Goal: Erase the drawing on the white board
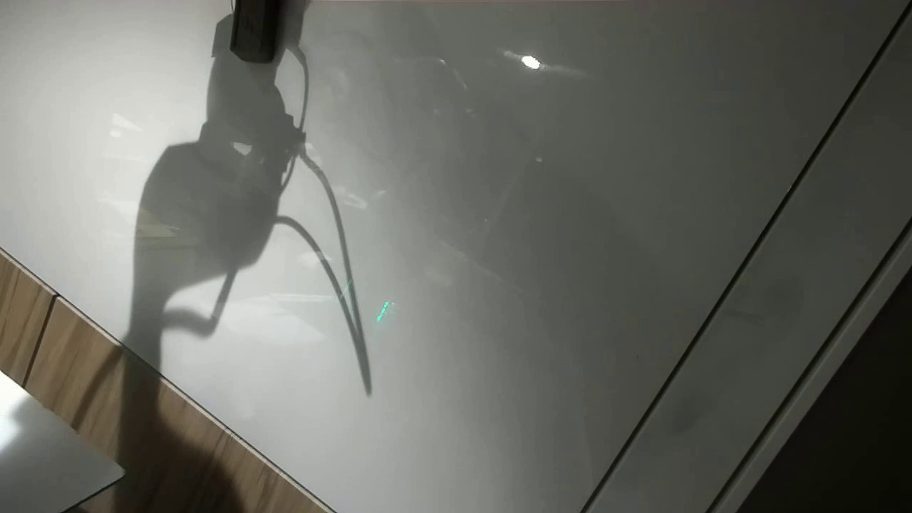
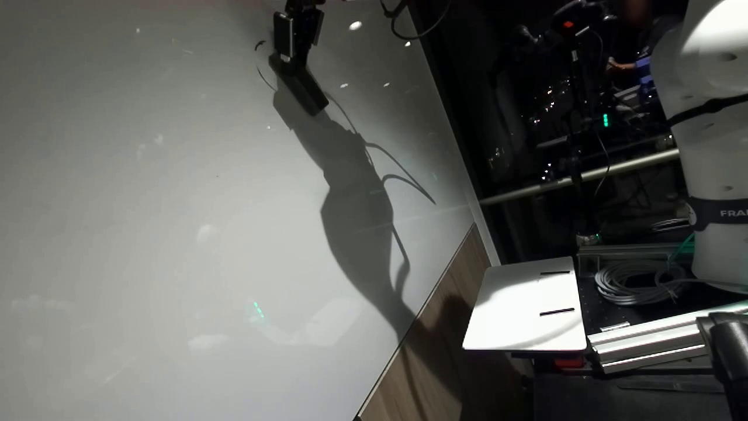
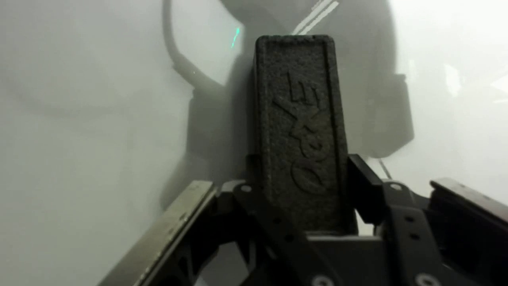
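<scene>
The glossy grey-white white board (image 1: 499, 320) fills most of both exterior views and backs the wrist view. A dark block-shaped eraser (image 3: 299, 119) with raised lettering is gripped across its sides by my gripper (image 3: 305, 171). In an exterior view the gripper (image 2: 296, 55) hangs at the top edge, the eraser (image 2: 304, 90) angled down from it near the board; whether they touch I cannot tell. Of the drawing, a short dark curved stroke (image 2: 260, 44) and a thin line (image 2: 266, 79) show left of the eraser. A thin dark line (image 3: 385, 169) appears right of it in the wrist view.
A brown wooden strip (image 1: 178, 406) borders the board's lower edge. A white plate (image 2: 526, 310) juts out beside it, close to the arm's base (image 2: 716, 175) and a coiled cable (image 2: 637, 280). The arm's large shadow (image 2: 356, 210) falls across the board.
</scene>
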